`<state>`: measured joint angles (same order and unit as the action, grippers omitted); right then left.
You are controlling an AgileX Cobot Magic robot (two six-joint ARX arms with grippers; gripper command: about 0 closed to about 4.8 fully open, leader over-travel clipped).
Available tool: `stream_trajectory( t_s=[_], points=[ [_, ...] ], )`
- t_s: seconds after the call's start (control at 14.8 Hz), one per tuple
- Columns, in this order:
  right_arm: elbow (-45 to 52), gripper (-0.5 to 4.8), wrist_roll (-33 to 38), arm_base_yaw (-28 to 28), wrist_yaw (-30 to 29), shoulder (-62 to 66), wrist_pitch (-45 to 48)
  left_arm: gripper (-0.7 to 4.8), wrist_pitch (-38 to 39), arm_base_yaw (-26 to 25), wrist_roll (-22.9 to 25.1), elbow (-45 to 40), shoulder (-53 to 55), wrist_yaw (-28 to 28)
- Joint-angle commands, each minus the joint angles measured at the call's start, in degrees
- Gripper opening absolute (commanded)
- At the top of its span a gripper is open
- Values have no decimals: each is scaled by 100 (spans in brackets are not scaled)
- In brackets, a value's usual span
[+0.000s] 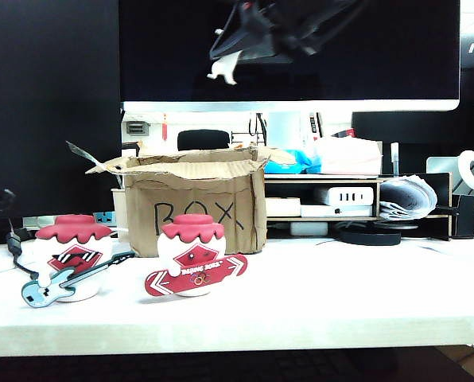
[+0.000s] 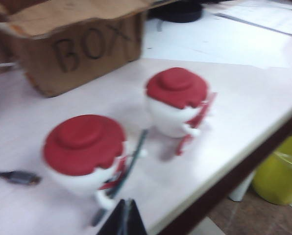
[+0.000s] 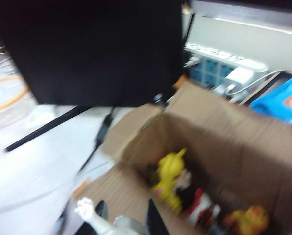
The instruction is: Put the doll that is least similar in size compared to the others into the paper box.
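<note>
High above the paper box [image 1: 193, 208], my right gripper [image 1: 231, 54] is shut on the tiny white doll [image 1: 223, 70], which hangs in front of the dark monitor. In the right wrist view the doll [image 3: 94, 218] sits between the black fingers of the right gripper [image 3: 129, 221], one paw sticking out, over the near flap of the open paper box [image 3: 234, 147]. My left gripper [image 2: 125, 219] is shut and empty, low over the table near the guitar doll. The paper box [image 2: 77, 49] shows "BOX" on its front.
Two red-capped white dolls stand before the box: one with a guitar [image 1: 71, 256] [image 2: 85, 149], one with a red board [image 1: 193, 256] [image 2: 178, 100]. Yellow toys [image 3: 170, 177] and other figures lie inside the box. A monitor [image 1: 301, 48] and shelf clutter [image 1: 340, 195] stand behind.
</note>
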<state>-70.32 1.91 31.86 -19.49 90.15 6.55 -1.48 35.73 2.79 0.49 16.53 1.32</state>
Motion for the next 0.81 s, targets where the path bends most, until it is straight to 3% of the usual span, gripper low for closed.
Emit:
stream_trajectory(
  t_s=[0.07, 0.34, 0.54, 0.61, 0.74, 0.81],
  points=[
    [-857, 41, -7, 2, 87, 726, -33, -5, -77, -170, 0, 4, 2, -4],
    [-1834, 41, -7, -2, 293, 1794, -76, -5, -74, -295, 2, 4, 0, -7],
    [-2013, 45, -7, -2, 319, 2282, 76, -5, -74, -295, 2, 4, 2, -7],
    [-2013, 70, -13, -2, 378, 2312, 7, -5, -77, -295, 0, 4, 2, -7],
    [-2013, 183, -20, -2, 415, 2317, -48, -5, -77, -295, 0, 4, 2, -7],
    [-2013, 190, -22, -2, 415, 2317, -46, -5, -77, -295, 2, 4, 2, -4]
  ],
)
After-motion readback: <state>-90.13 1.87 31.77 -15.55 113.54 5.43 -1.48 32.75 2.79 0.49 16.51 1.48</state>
